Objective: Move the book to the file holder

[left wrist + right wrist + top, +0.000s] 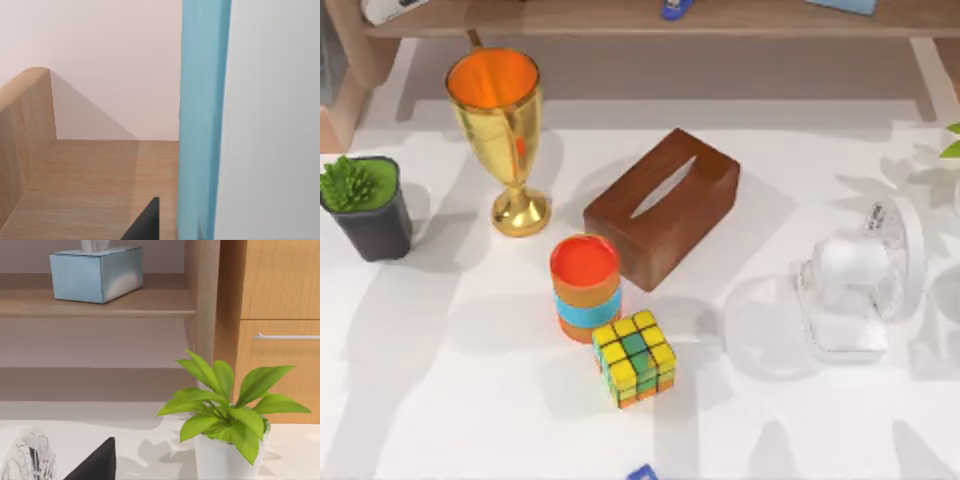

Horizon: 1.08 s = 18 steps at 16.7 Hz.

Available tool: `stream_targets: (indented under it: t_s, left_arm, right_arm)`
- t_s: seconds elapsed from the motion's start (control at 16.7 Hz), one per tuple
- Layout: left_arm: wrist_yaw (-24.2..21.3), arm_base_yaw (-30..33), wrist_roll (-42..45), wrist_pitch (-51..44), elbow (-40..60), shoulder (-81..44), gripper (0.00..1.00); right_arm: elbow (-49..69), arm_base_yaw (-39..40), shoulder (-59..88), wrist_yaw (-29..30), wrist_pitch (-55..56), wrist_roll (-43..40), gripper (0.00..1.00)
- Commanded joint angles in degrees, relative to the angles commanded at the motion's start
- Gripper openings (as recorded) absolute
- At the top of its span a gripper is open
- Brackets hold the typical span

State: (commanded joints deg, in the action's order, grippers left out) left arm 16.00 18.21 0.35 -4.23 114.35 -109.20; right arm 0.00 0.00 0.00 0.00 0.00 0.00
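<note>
The book [202, 120] stands upright close to the left wrist camera, with a light blue spine and a pale grey cover beside it. It rests on the wooden floor of the shelf, whose rounded side wall rises at one side. A dark part of my left gripper [146, 226] shows just beside the book's spine, with a thin strip of wood between them. In the right wrist view, a dark part of my right gripper [95, 465] hangs above the white table near a potted plant [227, 415].
The table holds a gold trophy [505, 130], a brown tissue box [663, 205], an orange and blue cup [585, 285], a colour cube [635, 357], a white fan [855, 290] and a dark-potted plant [365, 205]. A blue tissue box [95, 272] sits on the shelf.
</note>
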Motion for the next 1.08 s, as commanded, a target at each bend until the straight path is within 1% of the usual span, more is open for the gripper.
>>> stream_targets:
  t_s: [0.42, 0.48, 1.08]
  left_arm:
    - [0.0, 0.0, 0.0, 0.0, 0.0, 0.0, 0.02]
    - [0.0, 0.0, 0.0, 0.0, 0.0, 0.0, 0.0]
    - [0.0, 0.1, 0.1, -0.7, 0.9, -0.3, 0.0]
  right_arm:
    - [0.0, 0.0, 0.0, 0.0, 0.0, 0.0, 1.0]
    - [0.0, 0.0, 0.0, 0.0, 0.0, 0.0, 1.0]
    - [0.0, 0.0, 0.0, 0.0, 0.0, 0.0, 1.0]
